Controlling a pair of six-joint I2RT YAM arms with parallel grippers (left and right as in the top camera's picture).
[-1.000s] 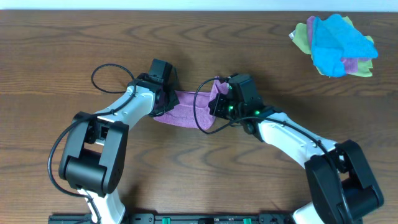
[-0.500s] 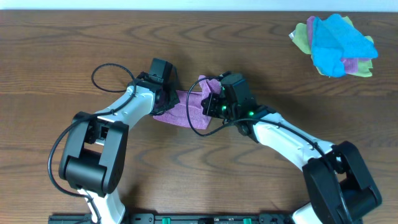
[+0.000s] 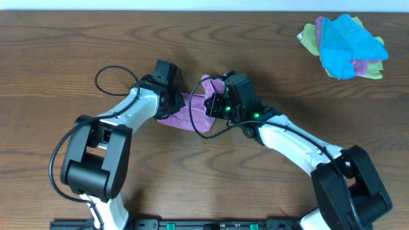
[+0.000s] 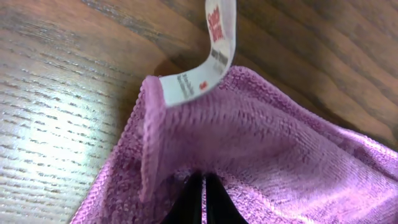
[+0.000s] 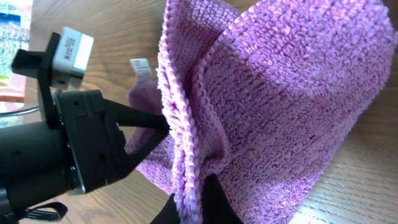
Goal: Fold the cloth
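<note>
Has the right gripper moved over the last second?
Yes. In the overhead view the right gripper has carried its cloth edge toward the stationary left gripper, away from the cloth pile.

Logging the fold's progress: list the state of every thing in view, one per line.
purple cloth: bunched, both ends pinched, right end raised, fold unfinished.
left gripper: shut on the purple cloth.
right gripper: shut on the purple cloth.
care label: curling up from the cloth's edge.
blue cloth: crumpled, untouched, far right.

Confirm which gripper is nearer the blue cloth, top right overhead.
Right. The right gripper clamps the purple cloth mid-table, well short of the blue cloth; the left gripper grips its other end, farther away.
</note>
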